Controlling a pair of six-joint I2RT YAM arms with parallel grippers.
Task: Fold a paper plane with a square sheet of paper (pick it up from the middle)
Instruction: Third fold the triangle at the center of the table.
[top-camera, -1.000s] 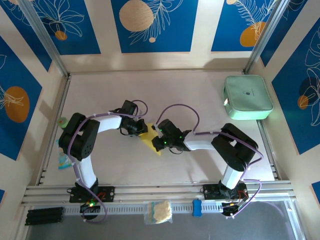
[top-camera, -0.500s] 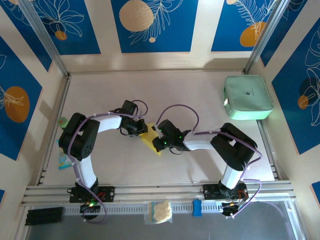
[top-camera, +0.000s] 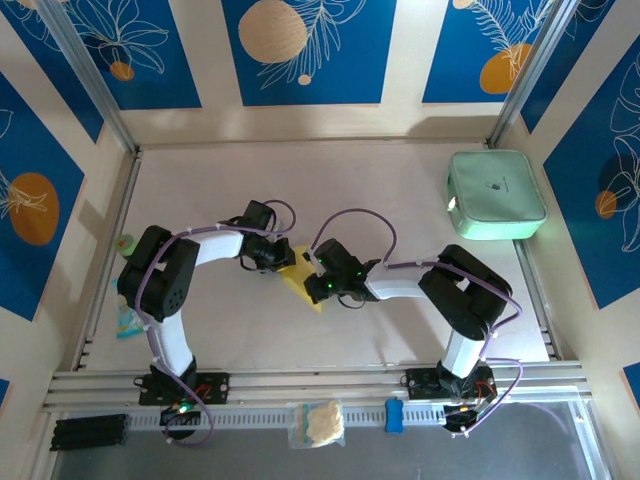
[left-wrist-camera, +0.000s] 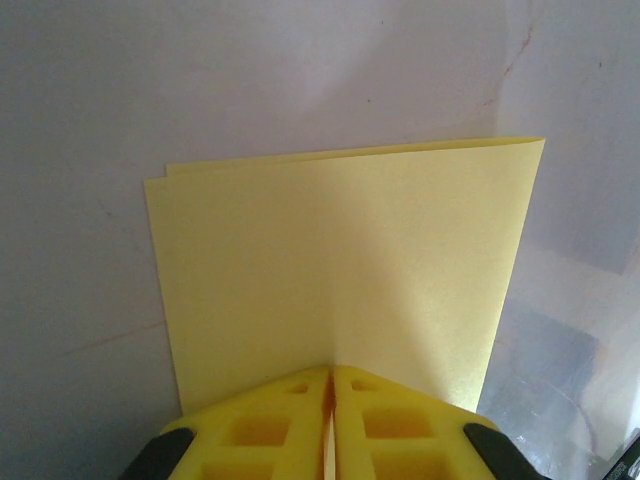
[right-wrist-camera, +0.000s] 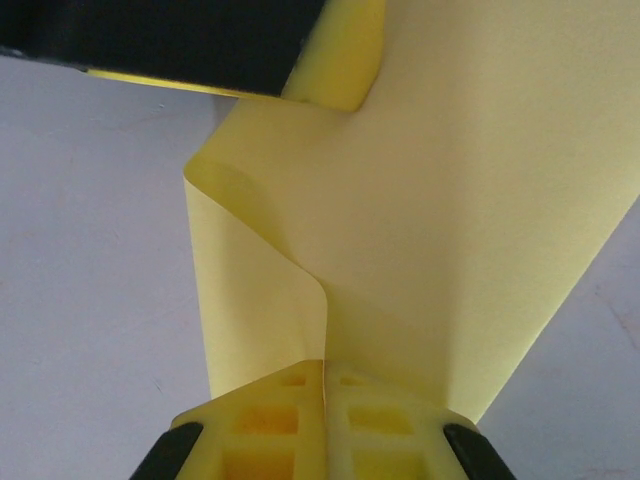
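Note:
The square sheet of paper (top-camera: 301, 276), thin and yellow, is held down between both grippers at mid-table. In the left wrist view the sheet (left-wrist-camera: 340, 260) is doubled over, two layers showing at its far edge, and my left gripper (left-wrist-camera: 331, 378) is shut on its near edge. In the right wrist view the sheet (right-wrist-camera: 460, 220) curls into a loose bend, with my right gripper (right-wrist-camera: 325, 368) shut on it and the left gripper's yellow finger (right-wrist-camera: 342, 60) pinching the far end. From above, the left gripper (top-camera: 280, 259) and right gripper (top-camera: 316, 283) face each other. The paper plane is not finished yet.
A mint-green rounded case (top-camera: 496, 194) lies at the back right. A cream wad in a clear bag (top-camera: 318, 423) and a blue block (top-camera: 394, 415) rest on the front rail. Small items (top-camera: 127, 320) sit at the left edge. Side walls enclose the table.
The right arm has edged slightly left. Both grips on the sheet are the same.

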